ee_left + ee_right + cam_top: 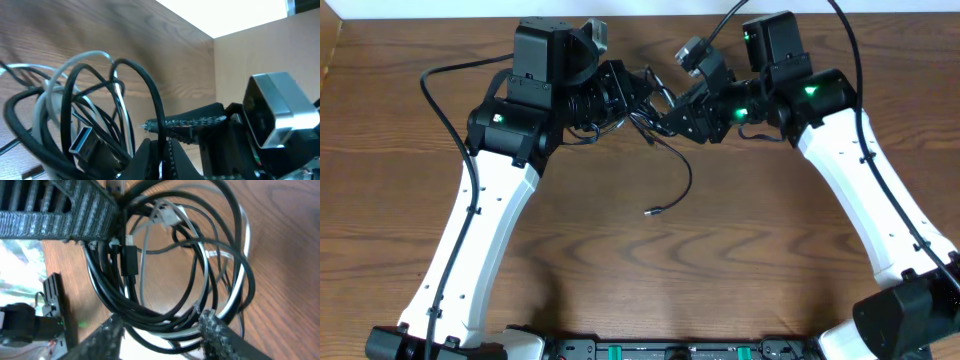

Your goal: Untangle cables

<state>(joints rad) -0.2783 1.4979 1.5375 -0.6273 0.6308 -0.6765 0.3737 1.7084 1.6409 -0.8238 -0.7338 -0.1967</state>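
The black cable (100, 297) and white cable (141, 272) make one coiled tangle (625, 110), held above the table (620, 270) at far centre between the arms. One black strand trails nearward to a small plug (655, 210). The left gripper (632, 95) is clamped on the tangle. The right gripper (162, 330) has its jaws partly apart around several loops. Inside the knot each cable's run is hard to trace.

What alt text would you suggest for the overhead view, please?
Two white robot arms reach across a wooden table, the left gripper and right gripper meeting at a tangle of black and white cables near its far edge. One black cable trails from the tangle toward the near side, ending in a small plug.
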